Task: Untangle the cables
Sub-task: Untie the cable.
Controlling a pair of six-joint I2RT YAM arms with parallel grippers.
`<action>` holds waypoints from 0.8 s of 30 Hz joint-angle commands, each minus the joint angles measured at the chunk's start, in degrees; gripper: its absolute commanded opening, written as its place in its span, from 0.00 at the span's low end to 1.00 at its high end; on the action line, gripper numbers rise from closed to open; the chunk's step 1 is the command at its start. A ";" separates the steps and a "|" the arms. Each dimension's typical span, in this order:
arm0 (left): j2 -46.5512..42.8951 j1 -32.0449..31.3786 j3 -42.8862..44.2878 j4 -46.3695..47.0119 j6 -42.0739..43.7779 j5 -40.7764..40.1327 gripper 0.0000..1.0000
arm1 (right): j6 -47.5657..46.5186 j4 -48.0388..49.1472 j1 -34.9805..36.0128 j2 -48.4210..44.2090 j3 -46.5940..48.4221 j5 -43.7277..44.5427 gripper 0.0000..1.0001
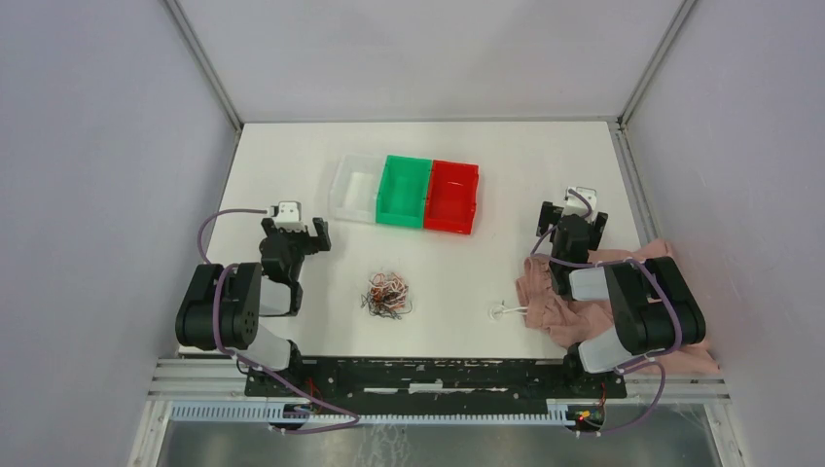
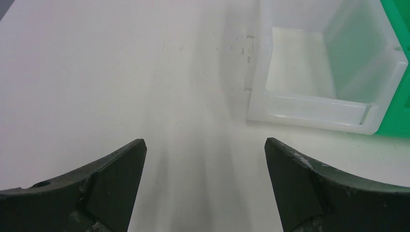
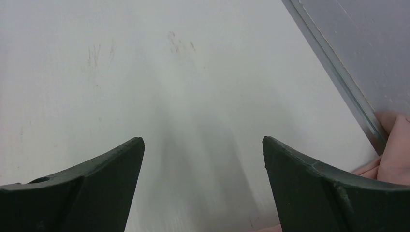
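Cables (image 1: 388,293): one small mixed knot of orange, black and white curls. It lies on the desk (image 1: 467,282) near the front edge, between the two arms but nearer the left one, nothing touching it.

Left end effector (image 2: 205,142): jaws spread wide, empty, over bare desk, pointing to the left of the clear bin (image 2: 309,108). The knot is not in its wrist view.

Right end effector (image 3: 203,140): also wide and empty, over bare desk near the right wall. The knot is not in its view either.

Clear, green (image 1: 406,192) and red bin (image 1: 452,197) stand in a row behind the knot. The clear one looks empty; I cannot tell about the other two.

Risks, as I judge them:
- The wires are hair-fine. Jaws closing from this width could pinch several colours at once, so a pull would lift or drag the whole knot instead of freeing a strand.
- If only one arm pulls, with nothing pinning the rest, the knot will likely tighten or slide across the desk.
- A pink cloth (image 1: 555,297) lies under and beside the right arm. A low sweep toward the knot could snag it and carry it along.
- A small white loop (image 1: 506,311) lies at the cloth's edge. I cannot tell whether it is a stray wire or a cord, so it is easy to overlook or mis-grab.
- Curly strands may spring off a fingertip and drop outside a bin.
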 commanded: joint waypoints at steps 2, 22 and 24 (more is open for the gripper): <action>-0.41 -0.31 1.39 1.77 -0.04 -1.36 0.99 | 0.36 2.01 0.24 -0.23 -0.04 0.27 0.99; -5.55 0.17 2.33 -4.61 -1.61 -3.87 0.99 | -0.35 -1.84 -0.04 -3.34 1.03 -2.64 1.00; -10.87 0.19 8.13 -19.40 0.86 -1.92 0.99 | 2.44 -13.15 0.82 -8.45 5.11 6.30 0.99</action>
